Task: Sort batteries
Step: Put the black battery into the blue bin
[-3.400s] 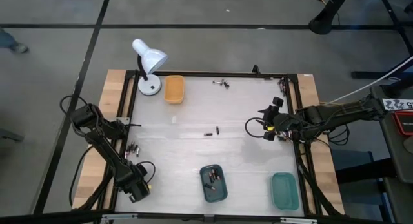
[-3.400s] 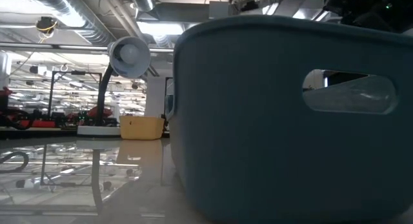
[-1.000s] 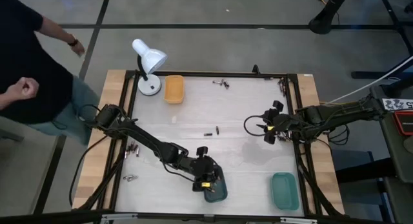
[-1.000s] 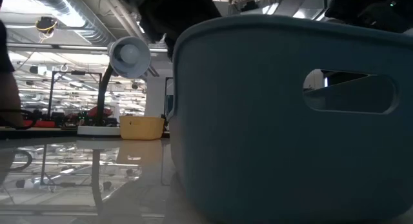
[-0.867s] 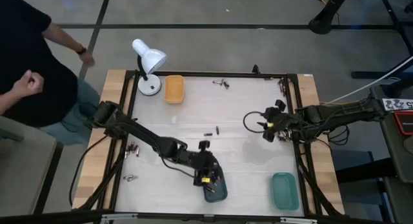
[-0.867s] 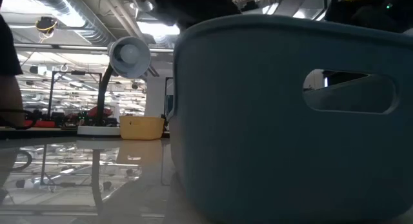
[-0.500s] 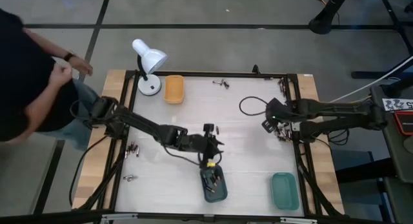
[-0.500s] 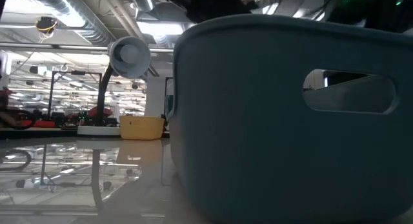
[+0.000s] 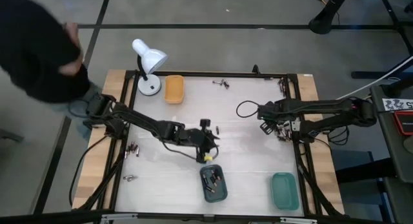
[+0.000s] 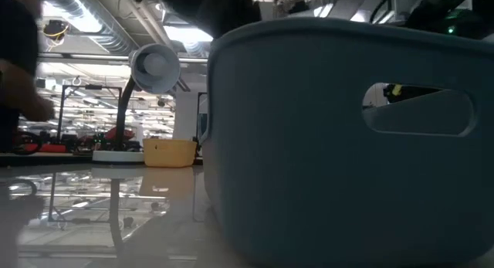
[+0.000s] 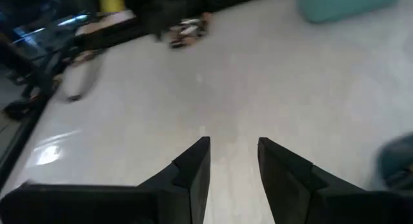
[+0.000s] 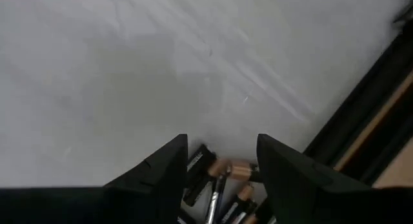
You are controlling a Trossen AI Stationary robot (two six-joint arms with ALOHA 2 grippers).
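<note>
Left hand (image 9: 208, 145) now back from dark teal tray (image 9: 213, 183), fingers parted, empty; right hand (image 12: 219, 161) parted over batteries (image 12: 222, 179).

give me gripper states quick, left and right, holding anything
Left gripper: open, holding nothing, above the bare table near the dark teal tray.
Right gripper: open, holding nothing, poised over a small cluster of batteries by the table's right edge.

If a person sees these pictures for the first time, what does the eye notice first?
Probably the left arm stretching to mid-table, its open left gripper empty just beyond the dark teal tray, which already holds batteries. Next, the right gripper, open over a batteries pile at the table's right edge. The white lamp stands at the far-left corner.
</note>
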